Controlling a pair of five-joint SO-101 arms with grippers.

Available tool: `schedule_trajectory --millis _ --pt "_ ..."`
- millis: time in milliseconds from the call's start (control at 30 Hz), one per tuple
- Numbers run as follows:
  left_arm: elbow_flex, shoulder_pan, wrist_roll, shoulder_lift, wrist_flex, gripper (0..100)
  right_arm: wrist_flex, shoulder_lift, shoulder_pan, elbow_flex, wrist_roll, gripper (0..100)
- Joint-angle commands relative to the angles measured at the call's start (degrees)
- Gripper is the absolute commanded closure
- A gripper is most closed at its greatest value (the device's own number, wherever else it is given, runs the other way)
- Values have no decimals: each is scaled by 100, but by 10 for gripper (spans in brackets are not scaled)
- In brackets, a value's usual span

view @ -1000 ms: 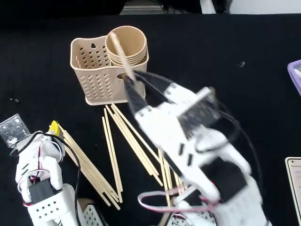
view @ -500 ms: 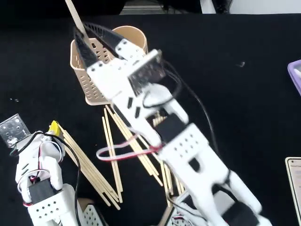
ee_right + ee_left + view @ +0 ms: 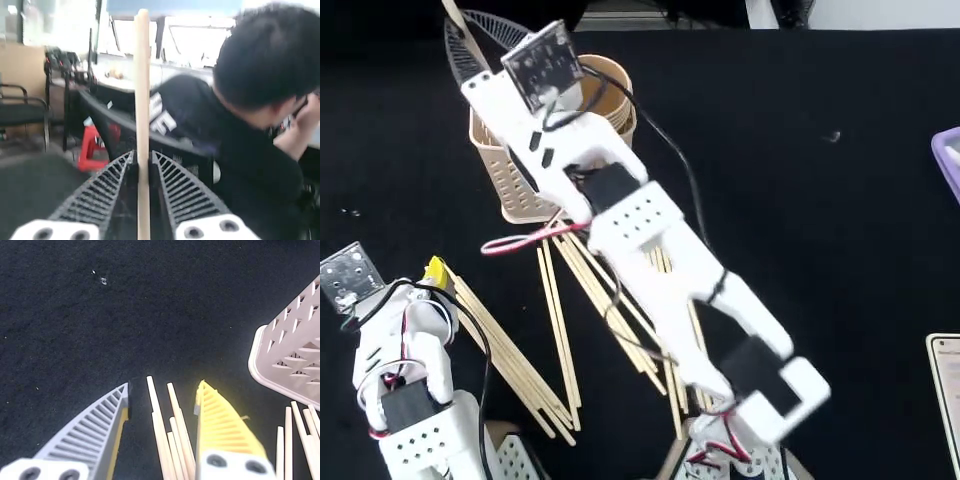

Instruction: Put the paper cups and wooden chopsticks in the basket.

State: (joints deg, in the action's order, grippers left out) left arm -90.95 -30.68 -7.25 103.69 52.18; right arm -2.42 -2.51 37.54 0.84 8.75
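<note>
high view: the right claw (image 3: 465, 38) has swung across to above the basket (image 3: 505, 175), which holds the paper cups (image 3: 612, 78).
left wrist view: the left claw (image 3: 162, 405) is half open astride the loose chopsticks.
right wrist view: the right claw pinches two chopsticks (image 3: 142, 75), likely ready to drop in.

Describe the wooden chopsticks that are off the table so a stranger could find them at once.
Find the beige perforated plastic basket on the far left of the black table. The white right arm lies across it, its black gripper shut on two pale wooden chopsticks. Unlike the loose chopsticks lying flat on the table, these two are held aloft.
</note>
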Motion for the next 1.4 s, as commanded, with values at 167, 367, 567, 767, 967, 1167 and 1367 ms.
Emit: schedule_trajectory --millis 167,367,567,767,967,1167,1367 --pt "48 -13 -9 62 -62 784 316 -435 -202 -110 -18 964" --pt "48 -13 -9 62 -62 784 1749 40 -202 -207 -44 832" --pt "48 -4 -9 62 -62 784 2576 1112 -185 -171 -26 865" --pt "48 -4 0 62 -62 784 4738 2756 35 330 -9 869" --pt "48 -4 0 62 -62 784 6743 4251 -88 1877 0 864" --pt "40 -4 0 62 -62 784 6286 4875 -484 4400 360 864" --pt "189 -4 114 53 167 780 5495 4558 -1468 5692 642 864"
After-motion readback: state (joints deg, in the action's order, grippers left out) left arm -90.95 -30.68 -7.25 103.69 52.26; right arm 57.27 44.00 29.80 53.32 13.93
